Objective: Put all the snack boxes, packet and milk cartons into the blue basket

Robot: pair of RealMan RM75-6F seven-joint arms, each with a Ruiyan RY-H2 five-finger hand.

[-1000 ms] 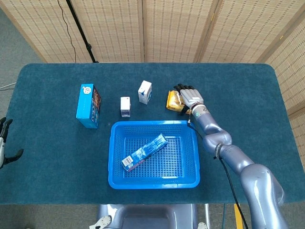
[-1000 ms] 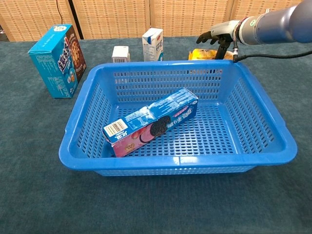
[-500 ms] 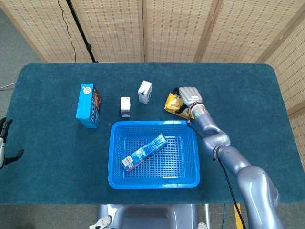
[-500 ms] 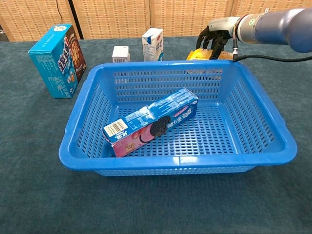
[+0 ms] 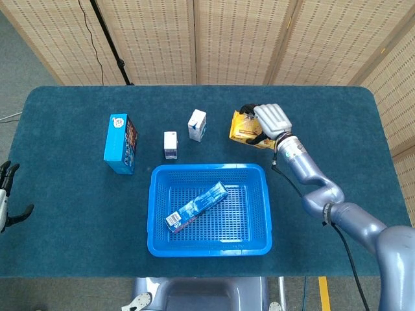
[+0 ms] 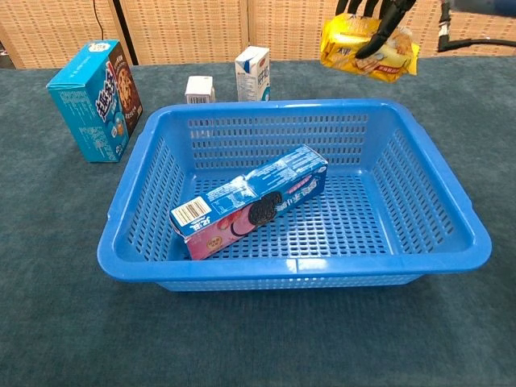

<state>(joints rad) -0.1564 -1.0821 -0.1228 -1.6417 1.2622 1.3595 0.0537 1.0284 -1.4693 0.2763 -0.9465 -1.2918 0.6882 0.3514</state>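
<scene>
My right hand [image 5: 271,120] grips the yellow snack packet [image 5: 245,128] and holds it in the air behind the far right corner of the blue basket [image 5: 155,201]; in the chest view the packet [image 6: 367,47] hangs above the basket's far rim [image 6: 274,106]. A long cookie box [image 5: 196,206] lies inside the basket. A blue snack box [image 5: 120,143] stands left of it. Two milk cartons stand behind the basket, a small one [image 5: 170,144] and a taller one [image 5: 197,124]. My left hand [image 5: 8,194] hangs at the table's left edge with fingers apart and nothing in it.
A dark blue cloth covers the table [image 5: 65,227]. Woven screens [image 5: 227,39] stand behind it. A black cable [image 5: 311,246] trails along my right arm.
My right hand closed on the yellow packet and lifted it off the table, up and slightly right. The left hand stayed put.
</scene>
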